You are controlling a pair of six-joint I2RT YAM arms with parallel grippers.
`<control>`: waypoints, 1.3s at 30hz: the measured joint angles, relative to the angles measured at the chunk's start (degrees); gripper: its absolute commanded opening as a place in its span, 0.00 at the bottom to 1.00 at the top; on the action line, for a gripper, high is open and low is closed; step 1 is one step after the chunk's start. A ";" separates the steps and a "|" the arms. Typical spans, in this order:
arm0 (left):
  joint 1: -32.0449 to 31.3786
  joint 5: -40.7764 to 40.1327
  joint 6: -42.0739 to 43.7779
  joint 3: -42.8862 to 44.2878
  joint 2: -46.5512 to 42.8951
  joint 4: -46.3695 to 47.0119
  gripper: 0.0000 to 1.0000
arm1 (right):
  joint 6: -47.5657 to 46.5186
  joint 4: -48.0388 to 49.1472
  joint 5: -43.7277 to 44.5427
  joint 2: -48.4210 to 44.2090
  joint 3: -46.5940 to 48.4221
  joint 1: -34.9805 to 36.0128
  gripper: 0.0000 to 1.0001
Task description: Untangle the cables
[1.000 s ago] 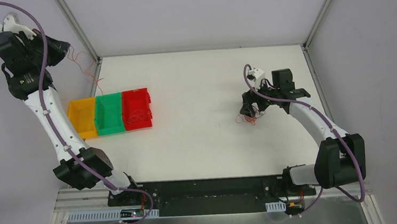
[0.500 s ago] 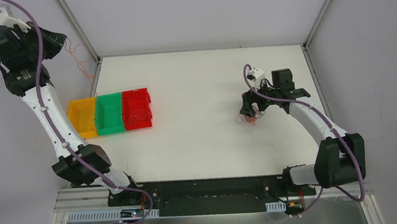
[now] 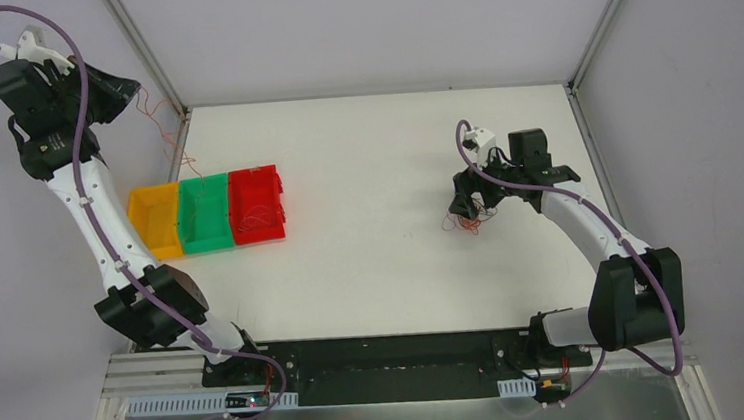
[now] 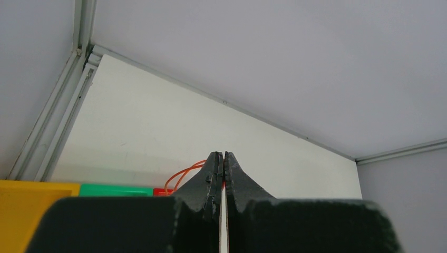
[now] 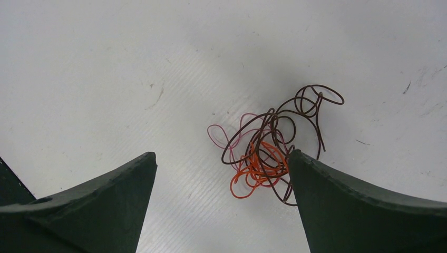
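A small clump of cables, thin orange, pink and dark brown curls, lies on the white table at the right; in the top view it is a tiny tangle. My right gripper is open just above it, the clump lying by its right finger. My left gripper is raised high at the far left, shut on a thin orange cable whose strand hangs down toward the table's left edge.
Three small bins stand side by side at the table's left: yellow, green and red, the red one holding thin wire. Metal frame posts rise at the back corners.
My left arm swung up and left, then came back a little to the right, with the orange cable still hanging from it. The right arm has not moved.
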 measured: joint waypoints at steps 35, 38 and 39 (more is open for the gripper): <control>0.42 1.03 -0.74 0.68 2.19 0.61 0.00 | 0.15 0.96 0.85 0.50 -2.32 0.00 0.99; 0.79 0.96 -0.52 0.70 1.86 0.42 0.00 | 0.15 0.98 0.87 0.50 -2.32 0.00 0.99; 0.79 0.96 -0.52 0.87 1.68 0.35 0.00 | 0.15 1.01 0.87 0.50 -2.32 0.00 0.99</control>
